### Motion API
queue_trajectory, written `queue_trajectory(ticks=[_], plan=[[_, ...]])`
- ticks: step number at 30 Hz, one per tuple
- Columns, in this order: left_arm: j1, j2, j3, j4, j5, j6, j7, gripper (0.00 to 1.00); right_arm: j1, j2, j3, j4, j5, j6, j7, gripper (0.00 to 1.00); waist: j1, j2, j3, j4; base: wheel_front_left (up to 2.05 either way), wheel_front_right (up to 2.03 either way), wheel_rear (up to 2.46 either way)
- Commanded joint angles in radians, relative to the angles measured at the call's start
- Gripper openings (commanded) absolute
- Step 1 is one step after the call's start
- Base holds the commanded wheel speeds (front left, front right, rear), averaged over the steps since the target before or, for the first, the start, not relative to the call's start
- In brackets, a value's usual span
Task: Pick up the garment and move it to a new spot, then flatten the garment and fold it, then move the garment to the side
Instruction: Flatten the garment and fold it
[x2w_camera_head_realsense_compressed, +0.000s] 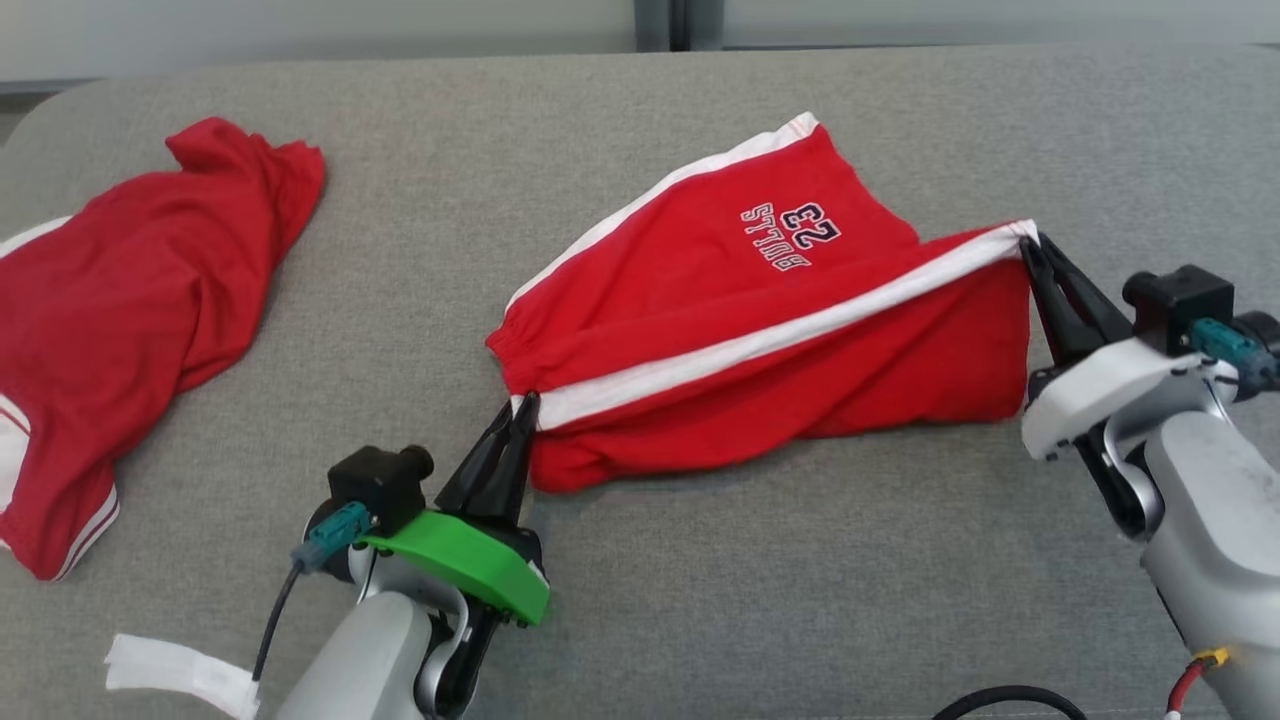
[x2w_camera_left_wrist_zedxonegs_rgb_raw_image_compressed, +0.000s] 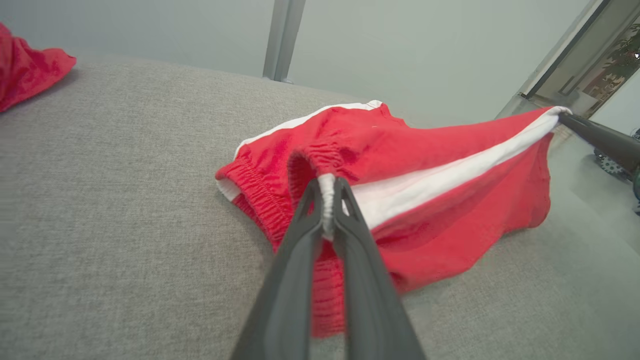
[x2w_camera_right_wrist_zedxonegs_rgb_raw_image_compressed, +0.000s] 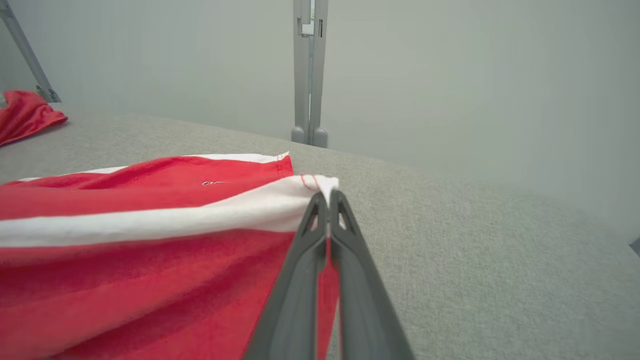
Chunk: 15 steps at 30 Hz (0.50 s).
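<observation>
left gripper (x2w_camera_head_realsense_compressed: 527, 399) and right gripper (x2w_camera_head_realsense_compressed: 1030, 241) clamp red shorts (x2w_camera_head_realsense_compressed: 760, 300) lettered "bulls 23".

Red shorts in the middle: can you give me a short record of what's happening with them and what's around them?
garment: red fabric shorts with white side stripes and "BULLS 23" print
left gripper: jaws shut on the waistband end of a white stripe
right gripper: jaws shut on that stripe's hem end
state: striped edge raised and taut, rest on surface
surface: grey woven fabric
nearby: second red garment, crumpled, at far left
</observation>
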Motion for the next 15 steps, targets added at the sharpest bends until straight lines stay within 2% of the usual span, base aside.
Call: queue_trajectory(ticks=[1,15], plan=[[-0.038,-0.009,0.005,0.004,-0.008,0.003,0.000,0.00,-0.054,0.002,0.015,0.032,-0.012,-0.002,0.000,0.00,0.0000,-0.0001,0.095,0.089,0.00,0.00,0.00],[-0.244,-0.078,0.053,0.023,-0.016,0.003,0.000,0.00,-0.441,-0.016,0.078,0.297,-0.072,-0.002,0.000,0.00,0.0000,-0.0001,0.284,0.187,0.00,0.00,0.00]])
